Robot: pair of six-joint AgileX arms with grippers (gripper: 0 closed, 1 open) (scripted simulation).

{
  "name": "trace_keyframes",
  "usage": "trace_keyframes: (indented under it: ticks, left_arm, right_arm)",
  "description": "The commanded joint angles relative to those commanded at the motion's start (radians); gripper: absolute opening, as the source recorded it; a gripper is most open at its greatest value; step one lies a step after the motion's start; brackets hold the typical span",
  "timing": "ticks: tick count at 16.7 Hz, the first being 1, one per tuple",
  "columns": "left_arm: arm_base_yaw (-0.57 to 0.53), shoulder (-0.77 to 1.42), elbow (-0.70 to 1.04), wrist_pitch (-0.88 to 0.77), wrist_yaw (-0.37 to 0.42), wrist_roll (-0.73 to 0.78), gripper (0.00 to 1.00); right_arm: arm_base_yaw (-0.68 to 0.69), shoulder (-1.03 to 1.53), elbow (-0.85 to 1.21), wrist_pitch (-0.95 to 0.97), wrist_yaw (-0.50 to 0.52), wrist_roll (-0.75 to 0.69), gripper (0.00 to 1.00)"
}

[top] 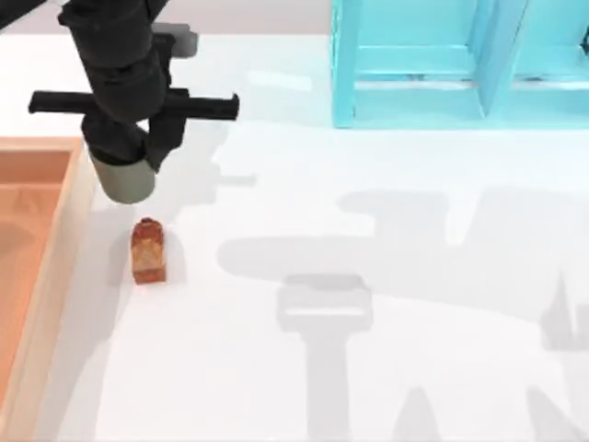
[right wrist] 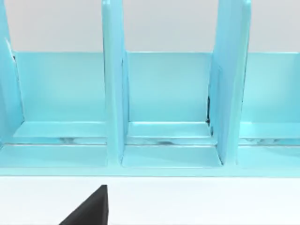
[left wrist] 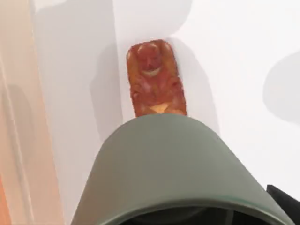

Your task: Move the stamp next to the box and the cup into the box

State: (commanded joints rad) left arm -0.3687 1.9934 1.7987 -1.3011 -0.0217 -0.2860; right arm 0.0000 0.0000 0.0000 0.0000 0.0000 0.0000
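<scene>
My left gripper (top: 127, 143) is shut on the olive-grey cup (top: 124, 178) and holds it above the table, close to the right rim of the orange-brown box (top: 72, 221). The cup (left wrist: 173, 164) hangs open end up in the left wrist view. The reddish-brown stamp (top: 148, 250) lies flat on the white table right of the box, a short gap from its rim and just in front of the cup. The stamp (left wrist: 154, 77) also appears beyond the cup, beside the box rim (left wrist: 18, 122). A dark edge of my right gripper (right wrist: 89, 208) faces the shelf.
A turquoise shelf structure (top: 460, 64) stands at the back right of the table, its compartments (right wrist: 164, 93) open toward the right wrist camera. White table surface (top: 386, 276) stretches across the middle and right, crossed by arm shadows.
</scene>
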Motion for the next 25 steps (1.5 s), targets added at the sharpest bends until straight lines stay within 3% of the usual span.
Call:
trace_keyframes:
  ticks: [9,13,21,25]
  left_arm:
    - [0.506,-0.459,-0.575,0.084,0.068,0.481,0.00]
    - [0.666,-0.600,-0.749,0.112,0.090,0.619,0.00]
    - [0.705,-0.633,-0.795,0.120,0.093,0.656,0.00]
    - [0.701,-0.606,-0.847,0.209,0.097,0.674,0.00]
  right_arm:
    - [0.000,0.000,0.000,0.000,0.000,0.000,1.00]
    - [0.000,0.000,0.000,0.000,0.000,0.000,1.00]
    - [0.000,0.000,0.000,0.000,0.000,0.000,1.00]
    - [0.000,0.000,0.000,0.000,0.000,0.000,1.00]
